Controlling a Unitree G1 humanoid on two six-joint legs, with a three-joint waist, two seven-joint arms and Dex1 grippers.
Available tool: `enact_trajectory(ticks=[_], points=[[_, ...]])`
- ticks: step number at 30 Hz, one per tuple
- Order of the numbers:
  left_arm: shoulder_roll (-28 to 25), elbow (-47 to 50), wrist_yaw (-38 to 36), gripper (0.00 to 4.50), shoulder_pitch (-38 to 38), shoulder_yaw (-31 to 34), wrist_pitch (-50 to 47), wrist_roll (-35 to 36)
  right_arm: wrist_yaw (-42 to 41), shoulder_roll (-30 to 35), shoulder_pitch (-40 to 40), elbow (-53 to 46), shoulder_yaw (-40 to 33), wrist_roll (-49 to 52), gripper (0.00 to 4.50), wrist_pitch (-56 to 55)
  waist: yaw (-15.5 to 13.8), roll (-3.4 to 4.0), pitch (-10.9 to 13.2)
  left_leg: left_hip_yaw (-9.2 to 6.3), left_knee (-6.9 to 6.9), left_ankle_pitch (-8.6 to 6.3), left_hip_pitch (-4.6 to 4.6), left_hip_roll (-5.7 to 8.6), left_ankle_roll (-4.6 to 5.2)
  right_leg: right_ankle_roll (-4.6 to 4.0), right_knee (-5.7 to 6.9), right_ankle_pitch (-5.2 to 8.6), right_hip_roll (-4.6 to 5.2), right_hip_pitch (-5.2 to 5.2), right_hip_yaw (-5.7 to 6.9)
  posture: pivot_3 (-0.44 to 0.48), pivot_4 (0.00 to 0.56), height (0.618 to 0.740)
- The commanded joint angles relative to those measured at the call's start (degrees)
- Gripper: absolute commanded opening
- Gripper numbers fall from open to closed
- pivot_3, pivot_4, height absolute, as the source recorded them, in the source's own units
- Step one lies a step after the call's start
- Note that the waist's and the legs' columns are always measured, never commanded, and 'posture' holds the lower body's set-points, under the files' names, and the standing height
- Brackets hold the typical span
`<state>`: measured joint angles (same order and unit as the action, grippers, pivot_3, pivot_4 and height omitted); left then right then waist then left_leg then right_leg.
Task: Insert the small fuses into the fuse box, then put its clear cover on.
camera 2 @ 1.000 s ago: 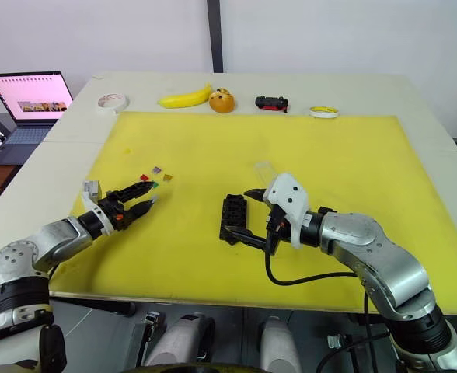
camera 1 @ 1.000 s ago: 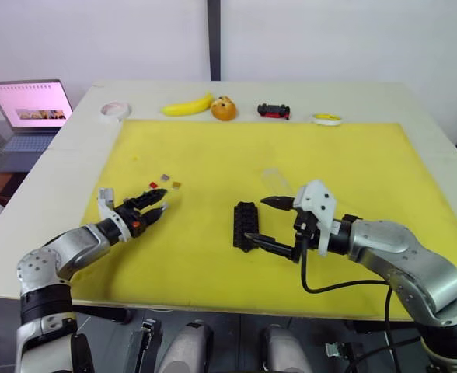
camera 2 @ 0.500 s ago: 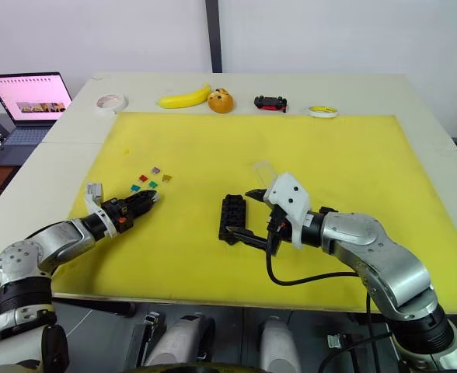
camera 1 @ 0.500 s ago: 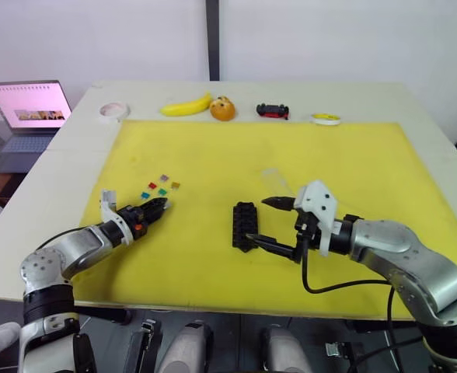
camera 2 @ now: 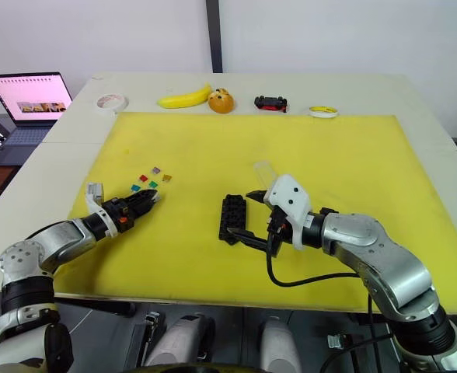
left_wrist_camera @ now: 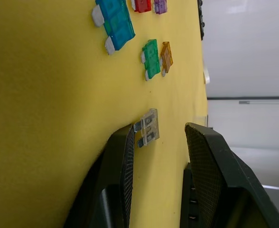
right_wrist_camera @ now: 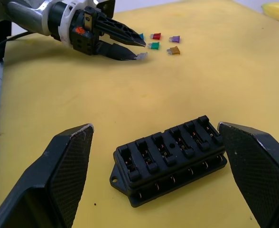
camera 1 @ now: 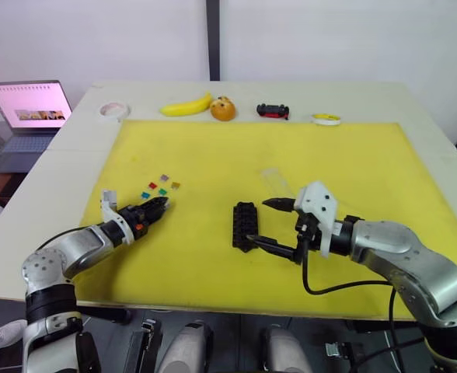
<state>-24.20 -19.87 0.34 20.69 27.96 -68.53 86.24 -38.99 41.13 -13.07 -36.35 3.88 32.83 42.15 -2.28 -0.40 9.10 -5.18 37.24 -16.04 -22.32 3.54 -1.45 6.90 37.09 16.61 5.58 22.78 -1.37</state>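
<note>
My right gripper (camera 1: pixel 272 222), right of centre in the head view, has its fingers spread wide on either side of the black fuse box (camera 1: pixel 245 225), holding nothing; the box lies flat on the yellow mat (camera 1: pixel 353 163) at centre frame. At lower left, my left gripper (camera 1: pixel 159 207) is partly open with a grey fuse (left_wrist_camera: pixel 147 127) lying between its fingertips, touching one finger (left_wrist_camera: pixel 123 161), not clamped. Just beyond lie the blue (left_wrist_camera: pixel 114 23), green (left_wrist_camera: pixel 150 59), orange (left_wrist_camera: pixel 166 56), red (left_wrist_camera: pixel 142 5) and purple (left_wrist_camera: pixel 160 5) fuses. The clear cover (camera 1: pixel 276 179) rests just above my right gripper. Along the top edge sit a banana (camera 1: pixel 186 106) and toy car (camera 1: pixel 273 111).
</note>
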Motion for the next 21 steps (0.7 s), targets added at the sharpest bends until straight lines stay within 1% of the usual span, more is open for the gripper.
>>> enact_trajectory(ticks=[1, 8, 11, 12, 13, 14, 21], points=[[0.59, -3.75, -0.63, 1.79, -0.94, -1.15, -1.4, -3.36, -0.02, 0.36, 0.2, -2.54, -1.84, 0.69, 4.5, -0.19, -0.01, 0.02, -0.01, 0.0, 0.0, 0.0, 0.0, 0.0, 0.0, 0.0, 0.0, 0.0, 0.0, 0.0, 0.0, 0.0, 0.15, 0.74], [0.47, -5.27, -3.11, 1.79, -0.23, -0.88, -1.55, -6.16, 0.17, 0.25, 0.26, -2.61, -1.8, 0.53, 4.5, -0.22, 0.02, 0.2, -0.12, 0.0, -0.02, 0.0, 0.03, 0.0, 0.0, 0.0, 0.0, 0.0, 0.0, -0.02, 0.0, 0.0, 0.15, 0.74], [0.63, -4.87, -3.65, 1.0, -0.55, -0.7, -2.01, -6.96, 0.2, 0.28, 0.32, -2.67, -1.87, 0.6, 4.5, -0.22, 0.06, 0.22, -0.13, 0.0, -0.03, 0.0, 0.04, 0.0, 0.0, 0.0, 0.0, 0.0, 0.0, -0.02, 0.0, 0.0, 0.15, 0.74], [0.65, -4.83, -3.79, 0.47, -0.68, -0.59, -2.03, -7.3, 0.22, 0.27, 0.33, -2.68, -1.91, 0.65, 4.5, -0.2, 0.07, 0.26, -0.16, 0.0, -0.03, 0.0, 0.04, 0.0, 0.0, 0.0, 0.0, 0.0, 0.0, -0.02, 0.0, 0.0, 0.15, 0.74], [0.67, -4.83, -3.85, 0.05, -0.78, -0.48, -2.03, -7.64, 0.24, 0.26, 0.34, -2.68, -1.94, 0.68, 4.5, -0.19, 0.06, 0.39, -0.23, 0.0, -0.04, 0.0, 0.05, -0.01, 0.0, 0.0, 0.0, 0.0, 0.0, -0.02, 0.0, 0.0, 0.15, 0.74], [0.69, -4.83, -3.91, 0.05, -0.82, -0.37, -2.07, -7.91, 0.25, 0.25, 0.35, -2.69, -1.95, 0.7, 4.5, -0.19, 0.09, 0.54, -0.32, 0.0, -0.04, 0.0, 0.05, -0.01, 0.0, 0.0, -0.01, 0.0, 0.0, -0.03, 0.0, 0.0, 0.15, 0.74], [0.94, -4.11, -4.18, 0.05, -1.34, 0.8, -2.43, -9.15, 0.09, 0.32, 0.52, -2.69, -2.06, 0.75, 4.5, -0.33, 0.38, 0.68, -0.41, 0.04, -0.1, 0.0, 0.13, -0.05, 0.0, 0.01, -0.01, 0.01, -0.03, -0.05, -0.03, 0.0, 0.15, 0.74]])
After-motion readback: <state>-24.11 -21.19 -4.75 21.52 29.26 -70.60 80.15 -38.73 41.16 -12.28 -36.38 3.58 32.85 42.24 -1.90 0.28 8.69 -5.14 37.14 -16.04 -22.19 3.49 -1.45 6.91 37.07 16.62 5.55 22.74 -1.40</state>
